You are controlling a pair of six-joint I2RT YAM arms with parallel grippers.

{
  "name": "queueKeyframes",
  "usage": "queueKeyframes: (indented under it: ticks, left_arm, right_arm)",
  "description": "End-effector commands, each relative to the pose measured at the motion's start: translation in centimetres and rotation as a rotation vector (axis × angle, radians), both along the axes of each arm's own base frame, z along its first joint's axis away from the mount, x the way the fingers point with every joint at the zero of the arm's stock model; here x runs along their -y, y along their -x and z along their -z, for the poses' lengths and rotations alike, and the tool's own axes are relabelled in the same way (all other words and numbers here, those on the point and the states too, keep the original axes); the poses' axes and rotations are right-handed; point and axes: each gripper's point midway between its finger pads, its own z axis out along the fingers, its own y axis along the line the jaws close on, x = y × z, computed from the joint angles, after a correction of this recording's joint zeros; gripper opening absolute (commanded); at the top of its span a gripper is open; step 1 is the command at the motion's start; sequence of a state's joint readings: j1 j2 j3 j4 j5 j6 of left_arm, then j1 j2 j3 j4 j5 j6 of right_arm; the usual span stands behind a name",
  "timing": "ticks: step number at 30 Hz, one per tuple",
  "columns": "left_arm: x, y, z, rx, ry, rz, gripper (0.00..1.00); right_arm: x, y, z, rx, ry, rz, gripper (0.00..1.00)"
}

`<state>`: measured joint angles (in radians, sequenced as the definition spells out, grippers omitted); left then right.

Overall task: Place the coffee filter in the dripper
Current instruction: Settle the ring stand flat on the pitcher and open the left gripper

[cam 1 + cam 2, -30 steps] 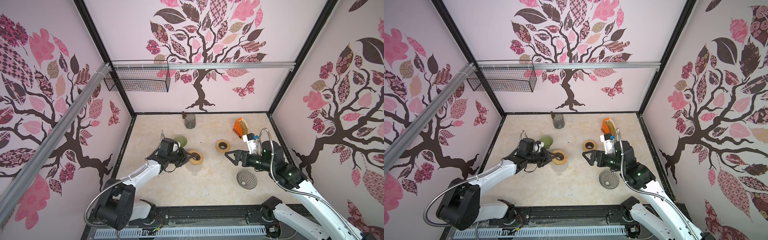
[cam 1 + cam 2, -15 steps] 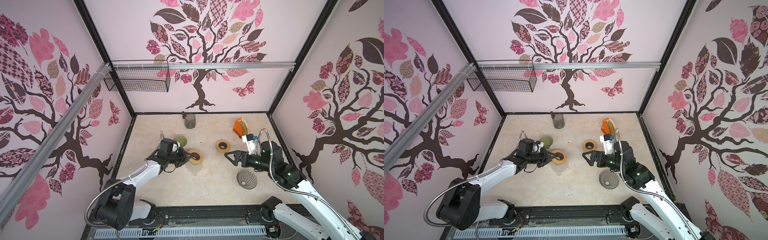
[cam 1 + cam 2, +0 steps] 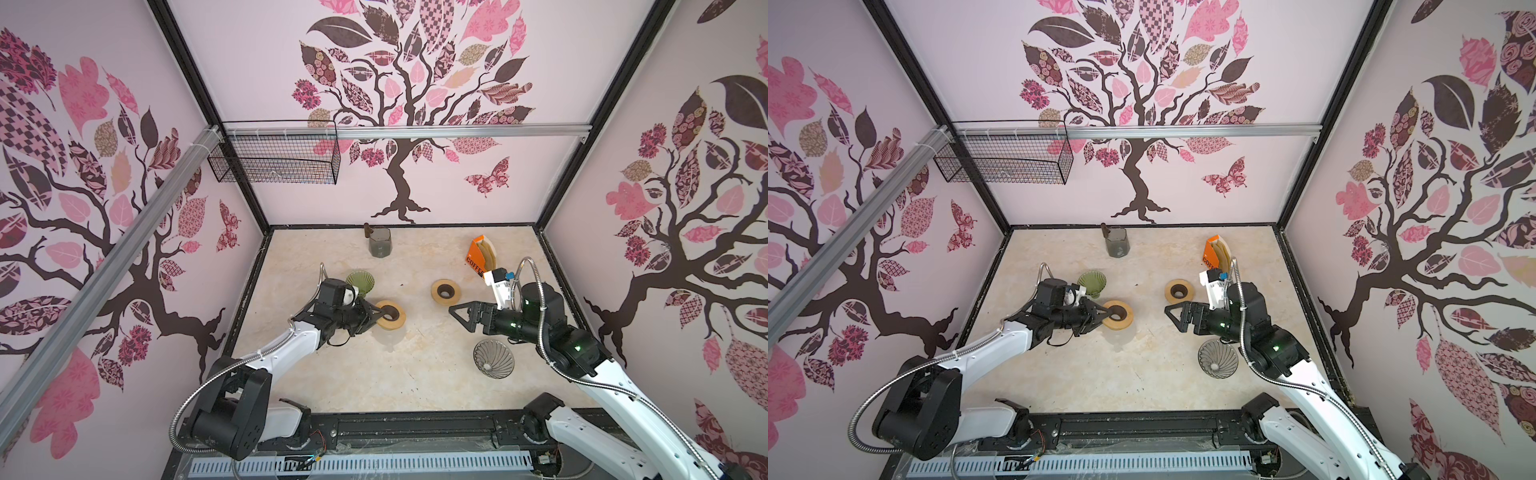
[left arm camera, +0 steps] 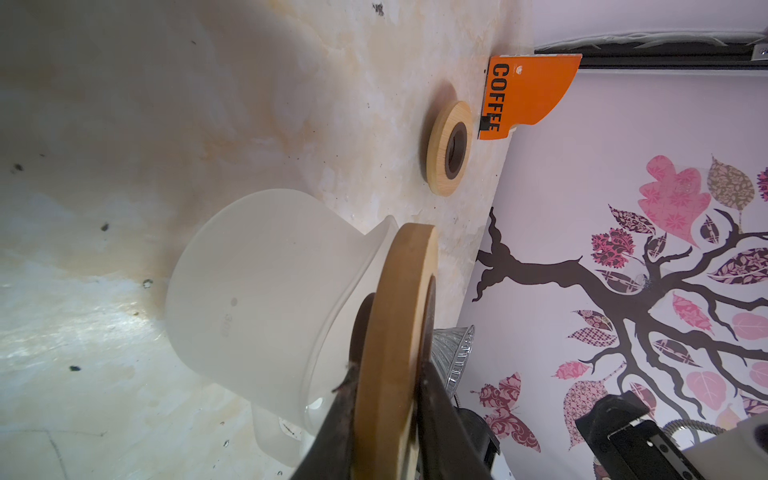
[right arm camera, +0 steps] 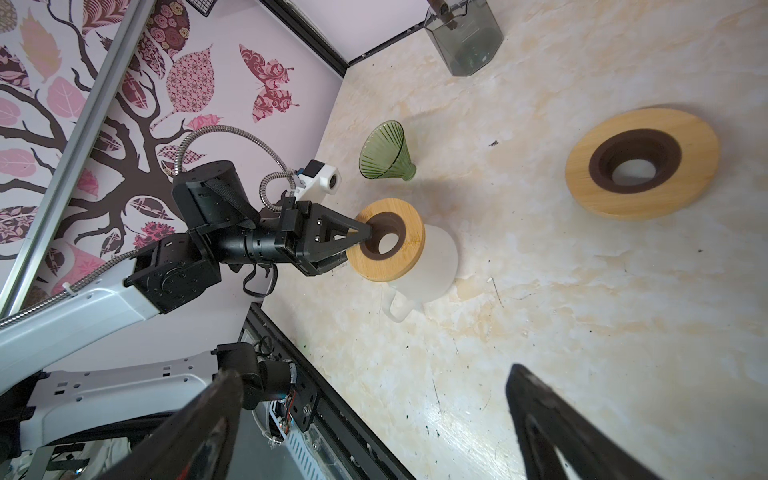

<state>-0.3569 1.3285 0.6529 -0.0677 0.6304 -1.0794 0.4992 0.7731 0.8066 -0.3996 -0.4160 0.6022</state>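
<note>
Left gripper [image 3: 377, 319]: jaws straddle the rim of the wooden ring [image 3: 395, 324] atop the frosted carafe [image 5: 440, 257]; whether they press it, cannot tell.
Right gripper [image 3: 460, 320]: spread wide, nothing between the jaws, right of the carafe.
Coffee filters [image 3: 489, 254]: in the orange holder [image 3: 475, 258], well right of the carafe, farther back.
Green dripper [image 3: 360, 281]: just behind the carafe.
Clear dripper [image 3: 493, 358]: right of the carafe, nearer the front.
</note>
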Motion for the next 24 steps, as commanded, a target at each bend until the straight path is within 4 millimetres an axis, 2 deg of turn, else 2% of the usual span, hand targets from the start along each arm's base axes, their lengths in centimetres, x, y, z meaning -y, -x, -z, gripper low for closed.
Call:
queueKeyframes:
  ticks: [1, 24]
  left_arm:
    - [-0.6, 0.4, 1.1, -0.009, -0.019, -0.006, 0.25]
    - [-1.0, 1.1, 2.7, -0.045, -0.056, 0.01, 0.3]
  right_arm:
    - [-0.2, 0.0, -0.4, 0.024, -0.002, -0.011, 1.0]
    - [-0.1, -0.1, -0.2, 0.02, 0.003, -0.006, 1.0]
